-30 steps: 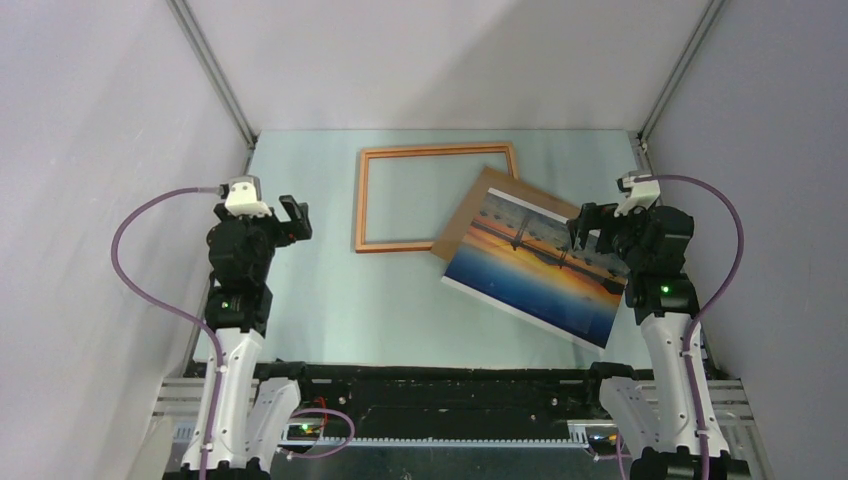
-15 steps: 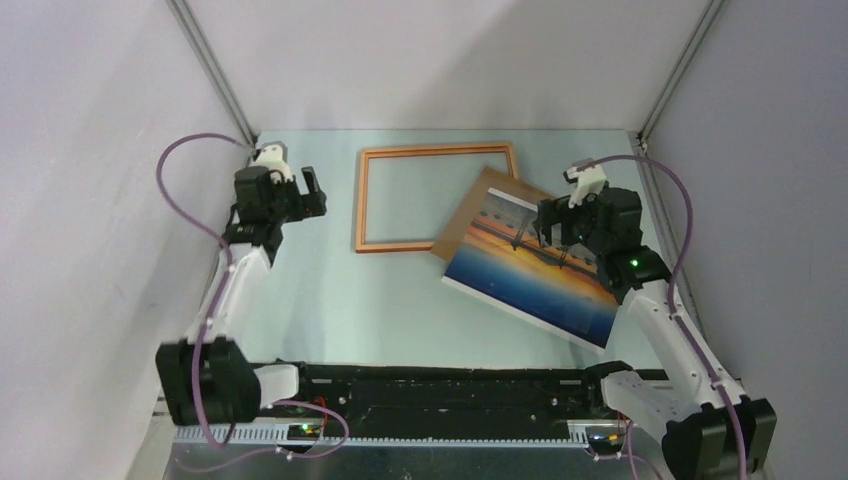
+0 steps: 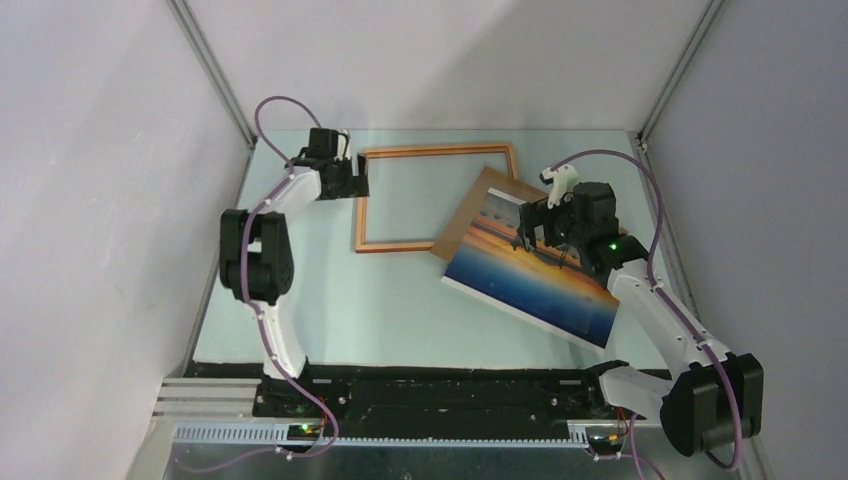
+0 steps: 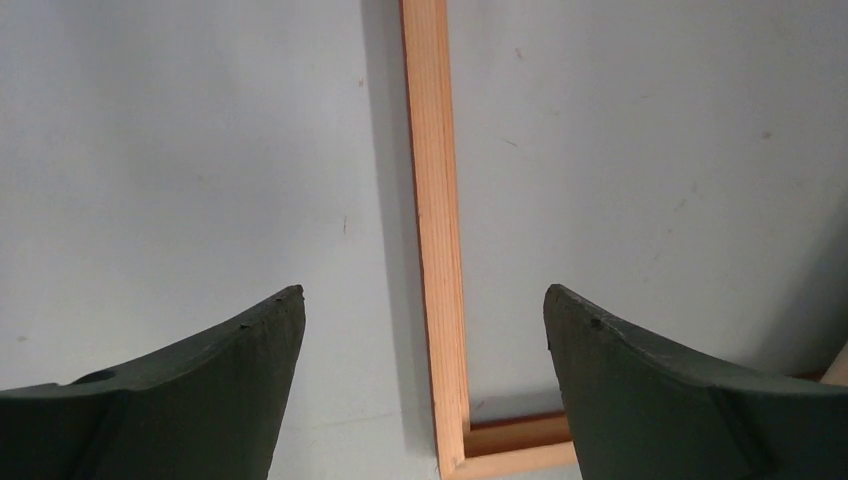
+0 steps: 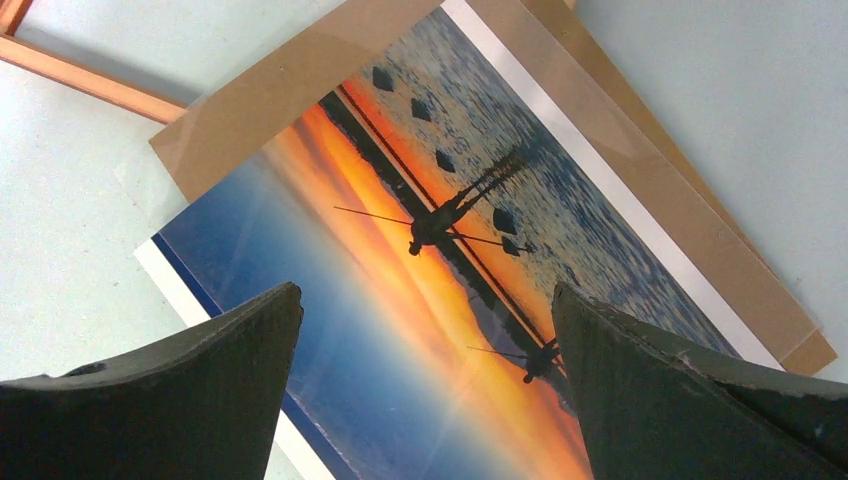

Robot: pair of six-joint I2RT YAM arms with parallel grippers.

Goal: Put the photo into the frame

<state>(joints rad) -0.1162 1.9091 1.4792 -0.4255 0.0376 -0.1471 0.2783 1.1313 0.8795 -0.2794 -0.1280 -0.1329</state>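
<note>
Two spread, empty pairs: right fingers (image 5: 190,390) hover over the photo (image 3: 525,278), which lies askew just right of the frame (image 3: 437,150), long axis slanting toward it; left fingers (image 4: 190,390) straddle the frame's left rail.

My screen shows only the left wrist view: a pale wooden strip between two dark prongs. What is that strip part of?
Observer: It is the left side of the frame, a thin wooden rectangle lying flat on the table.
Visitor: And the picture that goes inside?
Observer: The photo lies tilted, right of the frame, on a brown board that covers the frame's near right corner.
Visitor: Is anything holding it?
Observer: No; the right fingers hang open above it.
</note>
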